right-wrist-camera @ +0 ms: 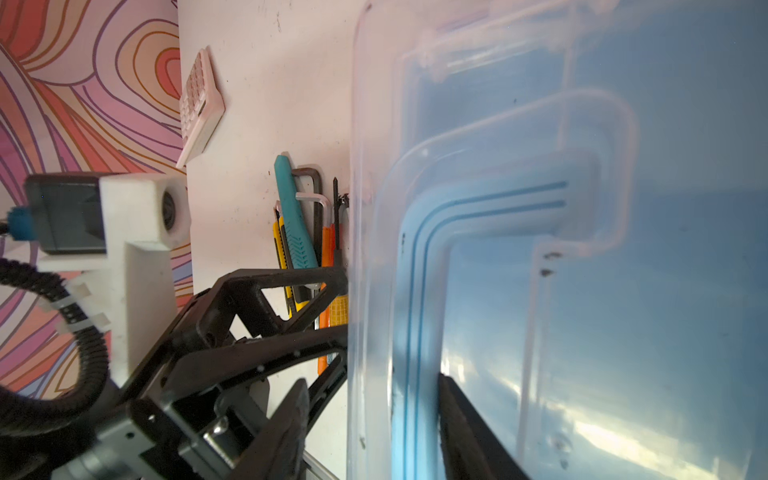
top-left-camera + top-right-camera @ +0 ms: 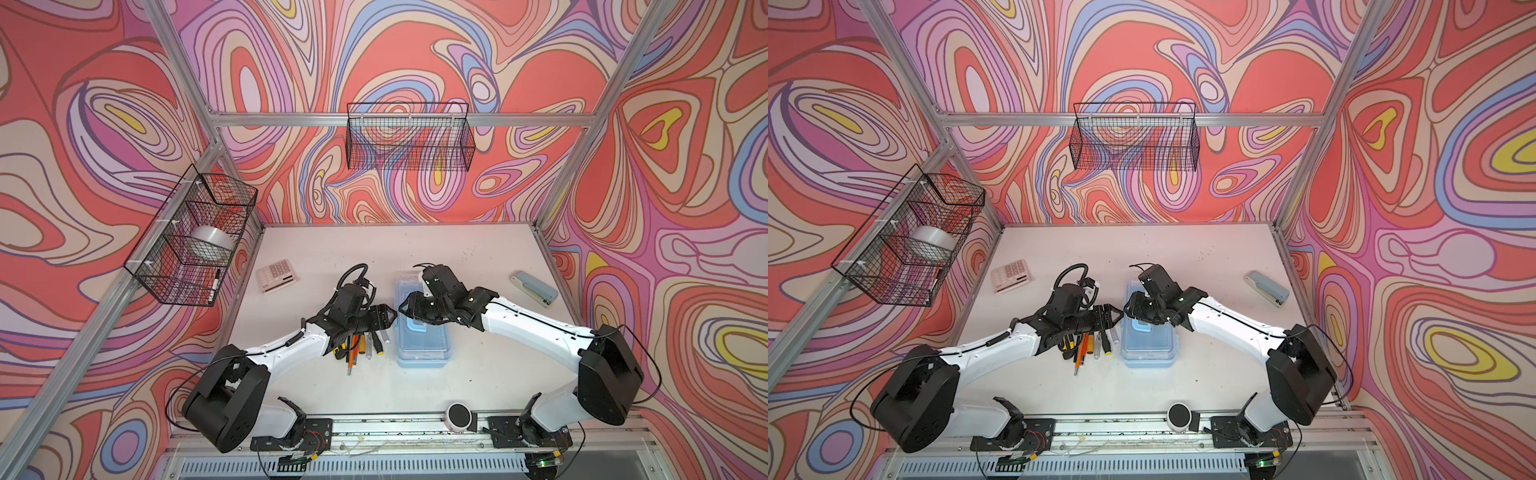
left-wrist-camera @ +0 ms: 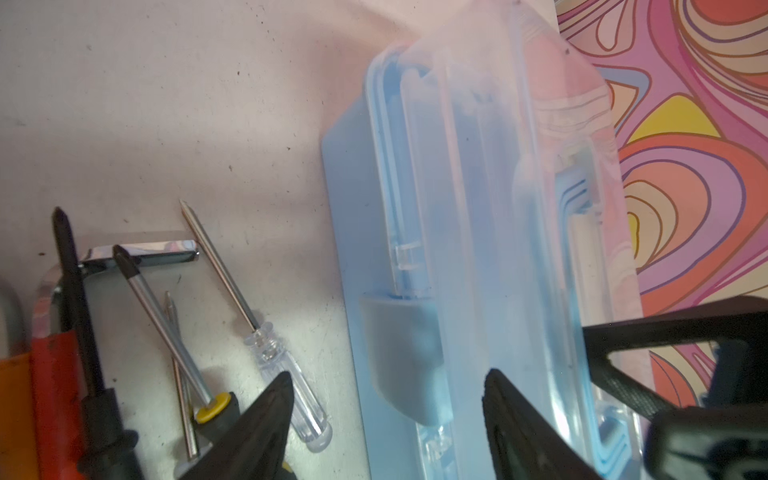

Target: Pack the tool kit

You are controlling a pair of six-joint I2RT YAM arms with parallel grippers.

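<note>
We find the small rectangular light-blue plastic case (image 2: pixel 422 347) with its clear lid lying flat near the middle of the white bench (image 2: pixel 457 249), long sides running away from the arm bases; the case (image 2: pixel 1148 351) shows so in both top views. The lid is down, and the pale-blue arched handle (image 1: pixel 498 199) lies folded flat on it. A grey-blue latch tab (image 3: pixel 399 357) sits on the long side facing the loose tools.

The left jaws stand wide, tips at that long side, the latch tab between them and clear of both in the left wrist view. The right jaws reach across the case from the opposite side and stand partly apart: in the right wrist view one jaw lies on the lid against the handle's limb, the other shows outside the lid's rim. They do not pinch anything yet.

The tools lie in a heap on the bench just beside the case, partly under the left arm (image 2: pixel 286 345). Among them we make out a teal cutter (image 1: pixel 293 216), a yellow-and-black cutter (image 1: pixel 277 245), a dark hex key (image 1: pixel 309 169), a chrome hex key (image 3: pixel 145 253), an orange-handled screwdriver (image 1: pixel 327 245) and a clear-handled screwdriver (image 3: pixel 270 349).

Farther out, a pinkish-white calculator (image 2: pixel 277 275) rests toward the bench's left rear and a grey-blue stapler (image 2: pixel 534 287) toward its right edge, both well apart from the case.
</note>
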